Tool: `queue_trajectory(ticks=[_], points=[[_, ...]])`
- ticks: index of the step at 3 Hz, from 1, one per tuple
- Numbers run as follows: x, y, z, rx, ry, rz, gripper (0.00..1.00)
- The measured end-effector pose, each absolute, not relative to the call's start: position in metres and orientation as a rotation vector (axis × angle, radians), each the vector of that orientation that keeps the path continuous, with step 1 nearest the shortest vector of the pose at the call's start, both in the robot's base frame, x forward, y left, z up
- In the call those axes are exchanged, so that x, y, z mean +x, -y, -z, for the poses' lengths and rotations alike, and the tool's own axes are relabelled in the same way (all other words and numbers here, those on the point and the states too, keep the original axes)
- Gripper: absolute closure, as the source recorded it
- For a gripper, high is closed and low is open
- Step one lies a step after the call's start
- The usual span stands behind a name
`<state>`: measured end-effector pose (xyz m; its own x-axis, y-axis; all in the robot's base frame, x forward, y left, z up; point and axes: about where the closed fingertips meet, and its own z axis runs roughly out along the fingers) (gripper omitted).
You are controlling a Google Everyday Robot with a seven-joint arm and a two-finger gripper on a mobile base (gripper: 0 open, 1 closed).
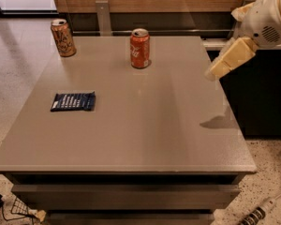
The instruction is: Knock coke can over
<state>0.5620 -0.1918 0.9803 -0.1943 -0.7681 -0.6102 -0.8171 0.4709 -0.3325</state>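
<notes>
the coke can (140,48) is standing upright near the far edge of the grey table (131,135). the gripper (215,71) is hovering over the table's right edge, well apart from the can and touching nothing; whether it is open or closed, i cannot tell.

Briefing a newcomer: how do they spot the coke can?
On the grey table, near the middle of its far edge, the coke can stands upright, left of the hovering gripper. It is red with white script; the far-left can is tan-orange.
</notes>
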Motion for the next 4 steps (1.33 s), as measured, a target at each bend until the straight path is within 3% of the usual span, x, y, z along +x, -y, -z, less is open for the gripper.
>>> queue_trajectory(ticks=[3,4], points=[[0.639,0.136,-0.938,-0.979,-1.706,-0.491,0.0],[0.639,0.136,-0.938,-0.979,-1.706,-0.491,0.0]])
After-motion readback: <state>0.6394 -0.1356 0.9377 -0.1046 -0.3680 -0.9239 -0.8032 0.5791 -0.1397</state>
